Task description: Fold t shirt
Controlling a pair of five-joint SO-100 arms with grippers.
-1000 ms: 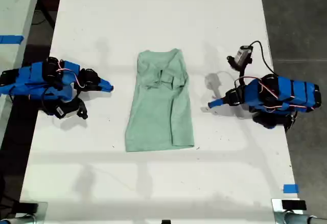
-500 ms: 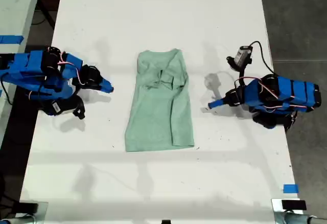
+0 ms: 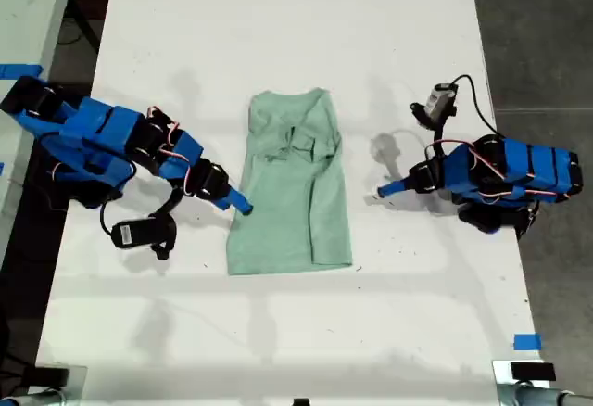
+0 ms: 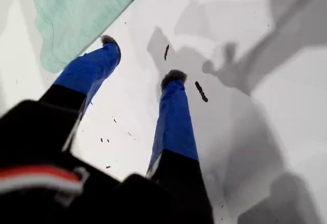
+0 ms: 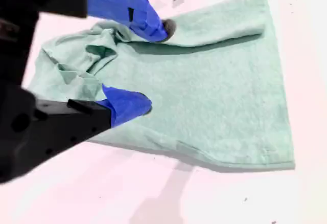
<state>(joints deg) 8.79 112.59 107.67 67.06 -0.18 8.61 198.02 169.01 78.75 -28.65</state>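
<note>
Okay, grasp step: t shirt [image 3: 292, 183] lies flat mid-surface [image 3: 278, 17]. My first gripper [image 4: 142, 59], jaws spread, sits at its long edge on the exterior view's left. My second gripper [image 5: 156, 66] is spread too, well apart. Next I'd pinch that edge cleanly.

My first gripper [image 4: 140, 58] hangs agape over the white table [image 4: 265, 106] — one fingertip [image 4: 108, 42] meets the t shirt [image 4: 76, 9] hem.
</note>
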